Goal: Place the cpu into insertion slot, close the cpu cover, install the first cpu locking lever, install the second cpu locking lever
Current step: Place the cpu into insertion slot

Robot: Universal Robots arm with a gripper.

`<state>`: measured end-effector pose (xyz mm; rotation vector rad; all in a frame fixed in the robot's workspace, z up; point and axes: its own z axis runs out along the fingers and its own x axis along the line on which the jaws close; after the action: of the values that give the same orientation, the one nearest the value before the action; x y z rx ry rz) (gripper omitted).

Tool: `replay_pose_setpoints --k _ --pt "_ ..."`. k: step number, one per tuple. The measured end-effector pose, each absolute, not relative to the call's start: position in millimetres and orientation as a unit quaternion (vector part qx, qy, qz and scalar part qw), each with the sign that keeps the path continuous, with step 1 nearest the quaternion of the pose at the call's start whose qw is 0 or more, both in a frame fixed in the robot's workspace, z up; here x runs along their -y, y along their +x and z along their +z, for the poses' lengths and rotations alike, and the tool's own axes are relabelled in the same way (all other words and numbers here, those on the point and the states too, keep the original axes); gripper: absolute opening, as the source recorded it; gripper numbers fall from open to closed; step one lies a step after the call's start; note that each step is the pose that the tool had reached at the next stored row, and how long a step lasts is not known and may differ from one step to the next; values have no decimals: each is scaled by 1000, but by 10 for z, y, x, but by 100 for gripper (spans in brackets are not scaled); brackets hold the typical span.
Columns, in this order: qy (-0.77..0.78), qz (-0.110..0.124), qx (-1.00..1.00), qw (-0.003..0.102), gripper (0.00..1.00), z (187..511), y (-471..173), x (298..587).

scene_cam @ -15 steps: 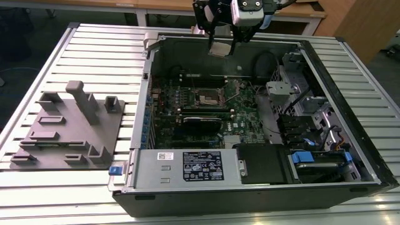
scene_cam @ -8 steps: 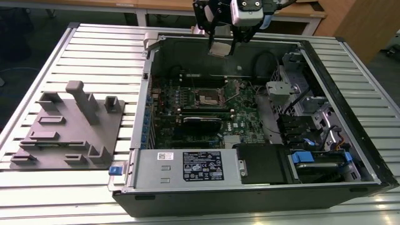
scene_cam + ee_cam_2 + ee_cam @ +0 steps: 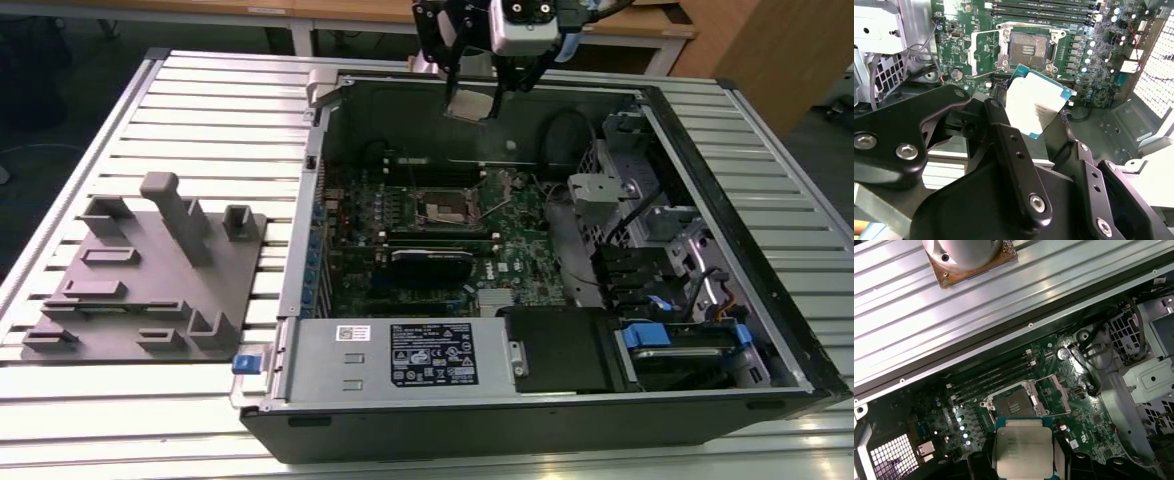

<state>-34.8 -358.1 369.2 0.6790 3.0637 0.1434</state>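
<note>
Cpu [image 3: 1023, 452] in claw [image 3: 474, 98], seemingly above insertion slot [image 3: 445, 207]

We are finding nothing that we can read. In the exterior view, a black rectangular label [image 3: 431, 353] with white marks and a small white sticker [image 3: 352, 333] are sitting on the silver-grey metal box [image 3: 320, 372]. In the first wrist view, faint print is crossing the cpu [image 3: 1023, 450], a pale silver-grey flat square chip.
</note>
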Motion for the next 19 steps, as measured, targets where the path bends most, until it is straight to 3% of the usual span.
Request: replay_pose_setpoints --k 19 --pt "229 46 -972 1 54 3691 -348 3581"
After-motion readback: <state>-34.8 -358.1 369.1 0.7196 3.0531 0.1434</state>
